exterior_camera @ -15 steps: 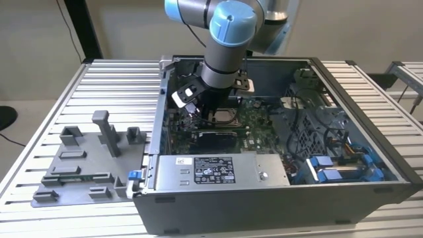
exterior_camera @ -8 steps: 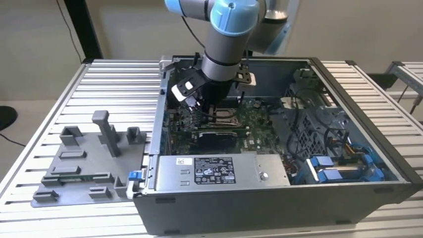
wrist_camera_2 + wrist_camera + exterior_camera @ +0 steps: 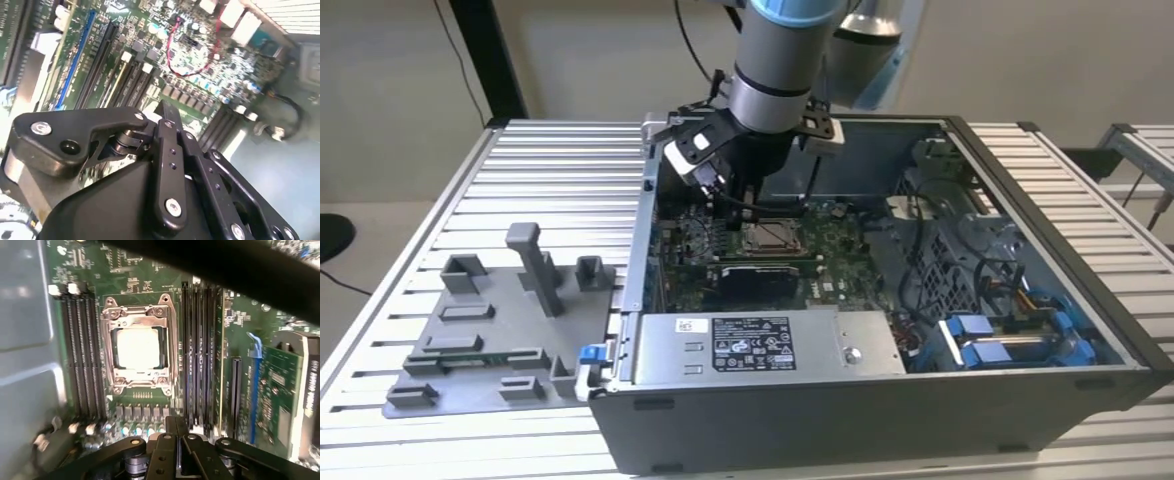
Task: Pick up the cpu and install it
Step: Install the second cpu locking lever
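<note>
The cpu (image 3: 138,349), a pale silver-white square, lies flat inside the metal-framed socket (image 3: 137,315) of the green motherboard (image 3: 843,250). In the exterior view the socket (image 3: 774,237) sits mid-board inside the open computer case (image 3: 881,400). My gripper (image 3: 750,205) hangs inside the case, just above the board and beside the socket toward the case's left wall. In both wrist views its black fingers (image 3: 170,427) press together with nothing seen between them, and the gripper tip (image 3: 166,107) is apart from the cpu.
A grey fixture tray (image 3: 494,340) with upright blocks stands on the slatted table (image 3: 547,160) at the exterior view's left. A power supply (image 3: 761,345) fills the case's near side. Blue drive brackets (image 3: 1001,335) and cables lie at the right. Black memory slots (image 3: 197,350) flank the socket.
</note>
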### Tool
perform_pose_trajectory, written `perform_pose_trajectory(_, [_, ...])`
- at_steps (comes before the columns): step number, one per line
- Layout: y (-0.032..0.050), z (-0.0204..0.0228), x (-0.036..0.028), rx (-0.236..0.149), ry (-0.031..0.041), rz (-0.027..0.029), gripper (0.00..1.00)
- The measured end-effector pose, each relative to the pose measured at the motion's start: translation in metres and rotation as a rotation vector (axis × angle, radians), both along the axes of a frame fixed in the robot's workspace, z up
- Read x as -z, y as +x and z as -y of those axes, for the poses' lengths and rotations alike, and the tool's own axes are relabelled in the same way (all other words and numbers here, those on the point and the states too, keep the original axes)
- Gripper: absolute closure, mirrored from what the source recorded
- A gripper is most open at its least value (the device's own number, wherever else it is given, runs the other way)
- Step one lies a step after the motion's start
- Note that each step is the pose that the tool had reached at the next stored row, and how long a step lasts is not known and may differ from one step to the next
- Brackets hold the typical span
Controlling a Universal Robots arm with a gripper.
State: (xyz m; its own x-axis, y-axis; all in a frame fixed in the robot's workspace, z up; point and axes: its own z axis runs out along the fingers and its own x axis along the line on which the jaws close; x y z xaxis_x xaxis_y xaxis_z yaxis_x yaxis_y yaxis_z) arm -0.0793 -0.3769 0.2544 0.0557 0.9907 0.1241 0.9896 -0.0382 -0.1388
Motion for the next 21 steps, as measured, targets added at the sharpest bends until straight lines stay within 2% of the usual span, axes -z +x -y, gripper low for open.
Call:
perform_pose_trajectory(2, [0.0000,0.0000,-0.0031,0.000,0.0001,-0.0050,1.00])
perform_pose_trajectory(4, [0.0001,0.0000,-0.0031,0.000,0.0001,-0.0051,1.00])
perform_pose_trajectory(6, [0.0075,0.0005,-0.0073,0.000,-0.0003,-0.0146,1.00])
perform_pose_trajectory(7, [0.0149,0.0015,-0.0161,0.000,-0.0001,-0.0193,1.00])
perform_pose_trajectory(8, [0.0180,0.0020,-0.0208,0.000,0.0000,-0.0201,1.00])
perform_pose_trajectory(9, [0.0204,0.0029,-0.0301,-0.006,-0.0002,-0.0209,1.00])
perform_pose_trajectory(12, [0.0214,0.0036,-0.0414,-0.018,-0.0004,-0.0213,1.00])
perform_pose_trajectory(14, [0.0237,0.0047,-0.0446,-0.023,-0.0020,-0.0258,1.00])
perform_pose_trajectory(17, [0.0348,0.0057,-0.0451,-0.025,-0.0053,-0.0325,1.00])
perform_pose_trajectory(21, [0.0522,0.0062,-0.0428,-0.029,-0.0108,-0.0347,1.00])
